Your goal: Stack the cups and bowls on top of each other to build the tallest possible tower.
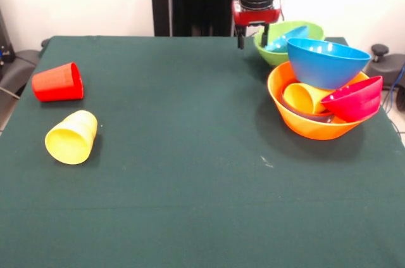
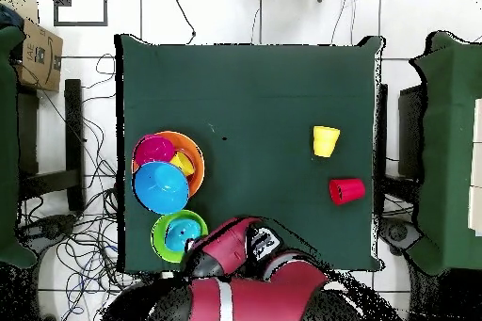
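A red cup (image 1: 58, 82) (image 2: 346, 190) and a yellow cup (image 1: 71, 136) (image 2: 325, 140) lie on their sides, apart from the pile. The tower is a large orange bowl (image 1: 310, 130) (image 2: 195, 168) holding another yellow cup (image 1: 302, 97) on its side. A crimson bowl (image 1: 355, 99) (image 2: 153, 151) and a blue bowl (image 1: 326, 62) (image 2: 160, 187) lean tilted on it. Behind stands a lime green bowl (image 1: 273, 54) (image 2: 166, 242) with a light-blue bowl (image 1: 283, 41) (image 2: 184, 231) inside. My gripper (image 1: 252, 38) hangs open and empty just beside the green bowl, above the table's far edge.
The dark green table (image 1: 183, 154) (image 2: 254, 101) carries everything. My red arm (image 2: 226, 251) reaches over the table edge next to the green bowl. Cables and chairs surround the table on the floor, and a cardboard box (image 2: 38, 52) stands off to one side.
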Tool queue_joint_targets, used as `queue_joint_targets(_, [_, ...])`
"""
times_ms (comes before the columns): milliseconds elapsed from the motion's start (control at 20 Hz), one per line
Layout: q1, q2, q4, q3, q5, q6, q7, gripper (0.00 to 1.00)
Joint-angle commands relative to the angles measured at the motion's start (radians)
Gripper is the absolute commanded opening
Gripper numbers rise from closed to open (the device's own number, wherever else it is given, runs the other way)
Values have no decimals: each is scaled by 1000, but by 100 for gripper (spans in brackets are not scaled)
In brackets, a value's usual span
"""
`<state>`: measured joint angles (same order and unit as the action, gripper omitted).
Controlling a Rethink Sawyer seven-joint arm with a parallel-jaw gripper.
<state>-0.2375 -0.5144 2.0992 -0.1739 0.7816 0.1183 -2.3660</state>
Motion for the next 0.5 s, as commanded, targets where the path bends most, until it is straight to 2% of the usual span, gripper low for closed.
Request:
queue_joint_targets(50, [45,70,-129,37,69,-58,-15,100])
queue_joint_targets(150, [72,71,-136,62,65,-64,-31,100])
queue_joint_targets(200, [85,72,-139,74,62,-68,-39,0])
queue_joint_targets(350, [91,80,-132,79,43,-74,-49,0])
queue_joint_targets(400, [128,77,-144,109,40,-79,-60,0])
queue_joint_targets(500, [135,77,-143,111,27,-76,-58,0])
